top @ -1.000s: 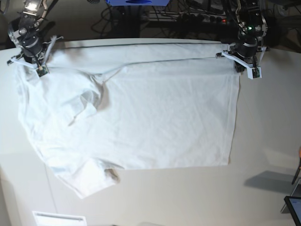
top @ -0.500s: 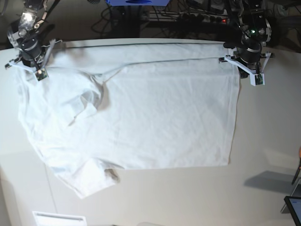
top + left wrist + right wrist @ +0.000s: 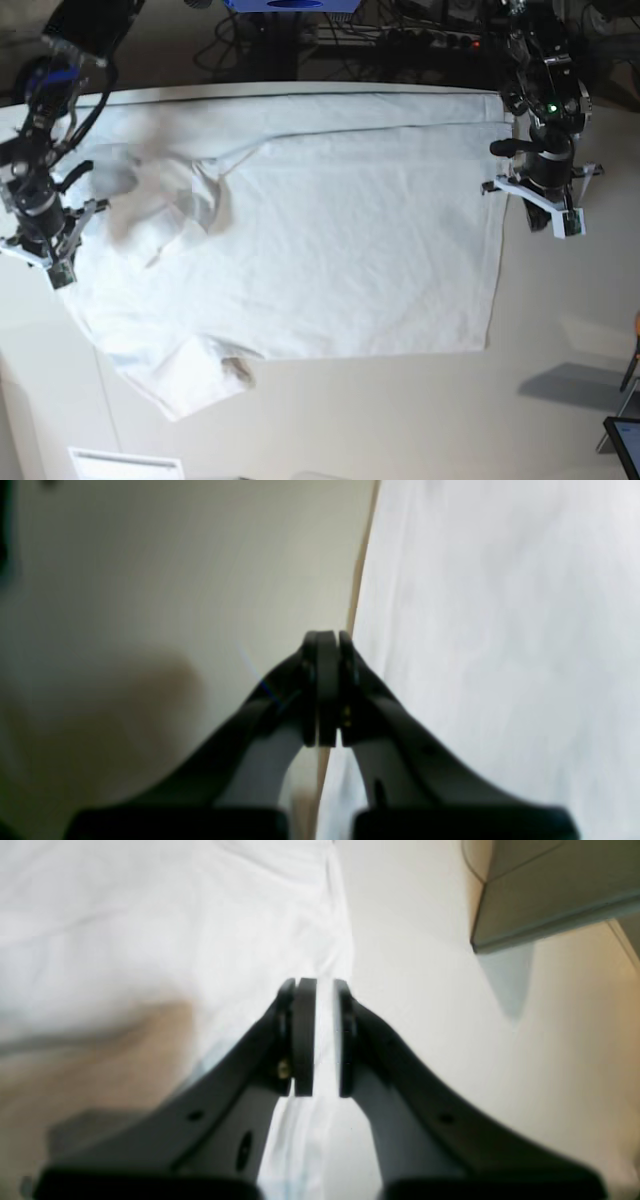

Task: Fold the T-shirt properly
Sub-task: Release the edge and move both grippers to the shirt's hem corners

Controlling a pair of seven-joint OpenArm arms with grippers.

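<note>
Base view, lower part of the frame: bare white desk [image 3: 400, 420], then the T-shirt's [image 3: 330, 250] lower edge, with a sleeve poking out at lower left. The T-shirt lies spread flat across the middle of the desk, one fold line running along its top edge.

Your left gripper [image 3: 540, 200] sits at the right of the base frame, just off the shirt's right edge. In the left wrist view, its fingers [image 3: 327, 690] are pressed together with nothing between them, over the desk [image 3: 175, 580] beside the T-shirt [image 3: 500, 630].

Your right gripper [image 3: 45, 245] is at the left edge, over the shirt's left side. In the right wrist view, its fingers [image 3: 305, 1040] stand narrowly apart; white cloth [image 3: 150, 915] shows through the gap, but you cannot tell whether they grip it.

Top of the base frame: dark cables behind the desk.
</note>
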